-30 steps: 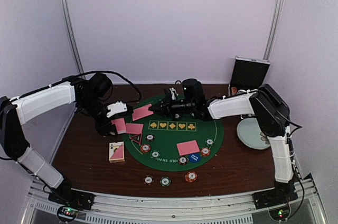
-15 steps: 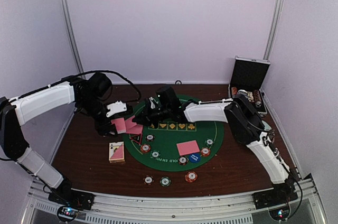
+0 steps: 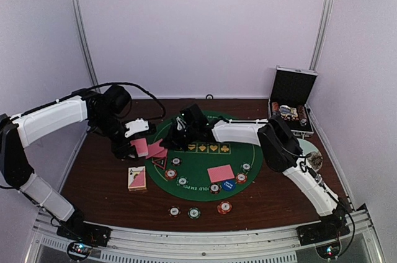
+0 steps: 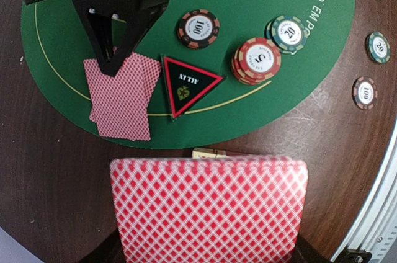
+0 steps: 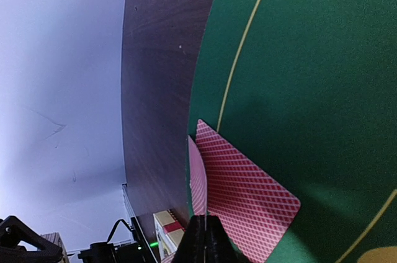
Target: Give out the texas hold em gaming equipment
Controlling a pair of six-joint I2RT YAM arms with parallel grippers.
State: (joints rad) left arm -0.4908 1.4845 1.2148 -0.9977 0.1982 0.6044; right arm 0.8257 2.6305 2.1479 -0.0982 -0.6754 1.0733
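My left gripper (image 3: 131,147) is shut on a deck of red-backed cards (image 4: 208,207), held above the table just off the green mat's left edge; the deck hides its fingers in the left wrist view. My right gripper (image 3: 167,144) reaches across to the mat's left edge. Its fingers (image 4: 111,64) are pinched on a red-backed card (image 5: 197,182), which lies partly over another card (image 5: 248,198) flat on the mat. One more card (image 3: 221,173) lies near the blue dealer disc (image 3: 228,184). Striped chips (image 4: 256,59) sit along the mat's near edge.
A black triangular marker (image 4: 188,83) lies beside the two cards. A card box (image 3: 136,178) lies on the wood left of the green mat (image 3: 205,160). Three chips (image 3: 194,213) sit off the mat near the front. The open case (image 3: 291,98) and floral plate (image 3: 310,154) are at right.
My right gripper has moved left and down across the mat with its card, onto the card at the left edge. The left arm and its deck have stayed put.
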